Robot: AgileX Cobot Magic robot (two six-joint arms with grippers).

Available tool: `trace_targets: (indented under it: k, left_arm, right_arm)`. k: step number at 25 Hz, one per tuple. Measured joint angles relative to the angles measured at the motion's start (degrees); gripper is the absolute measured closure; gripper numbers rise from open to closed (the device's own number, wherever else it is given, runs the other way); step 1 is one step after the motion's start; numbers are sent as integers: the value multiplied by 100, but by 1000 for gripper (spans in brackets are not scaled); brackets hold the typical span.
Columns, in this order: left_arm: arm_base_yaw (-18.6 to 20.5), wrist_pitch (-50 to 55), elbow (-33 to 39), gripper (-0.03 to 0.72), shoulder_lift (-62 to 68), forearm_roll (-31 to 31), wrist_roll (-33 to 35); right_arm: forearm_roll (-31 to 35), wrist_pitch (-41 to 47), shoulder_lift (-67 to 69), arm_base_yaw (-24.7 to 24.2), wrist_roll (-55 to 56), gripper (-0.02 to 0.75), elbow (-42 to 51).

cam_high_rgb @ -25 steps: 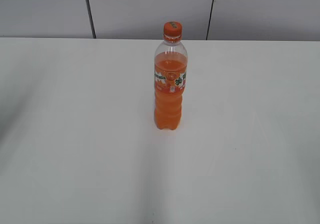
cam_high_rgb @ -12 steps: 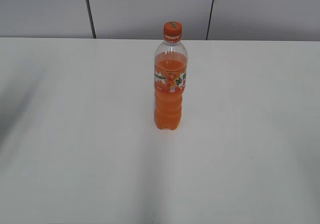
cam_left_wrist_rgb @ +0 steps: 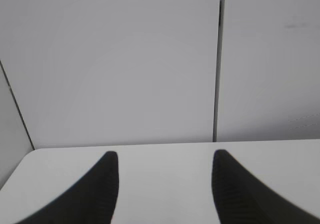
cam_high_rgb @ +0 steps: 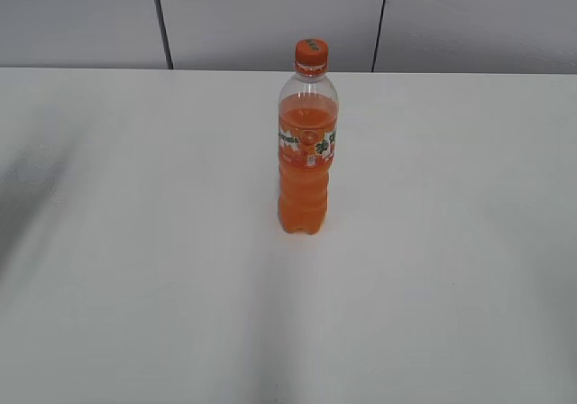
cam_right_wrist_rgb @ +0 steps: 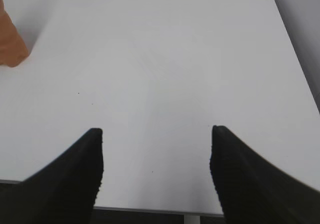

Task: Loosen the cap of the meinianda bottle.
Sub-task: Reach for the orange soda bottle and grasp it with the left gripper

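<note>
My tall clear plastic meinianda bottle of orange soda stands upright near the white bench's middle, small round orange cap untouched. Both my left gripper and right gripper are spread, empty. Twisting without bracing the body could topple it.

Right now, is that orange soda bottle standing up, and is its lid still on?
Yes. The meinianda bottle stands upright on the white table, and the cap sits on its neck. Whether it is screwed tight cannot be told.
</note>
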Motion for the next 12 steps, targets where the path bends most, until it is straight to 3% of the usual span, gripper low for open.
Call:
trace_targets:
  k: [5, 8, 12]
  left_arm:
    - [-60, -82, 0, 312, 405, 487, 0]
    - [-90, -139, 0, 312, 631, 1434, -281]
    - [-95, -650, 0, 313, 1056, 3176, -1430]
  right_arm:
    - [-18, 0, 0, 0, 0, 234, 0]
    - [-18, 0, 0, 0, 0, 234, 0]
    - [-21, 0, 0, 0, 0, 234, 0]
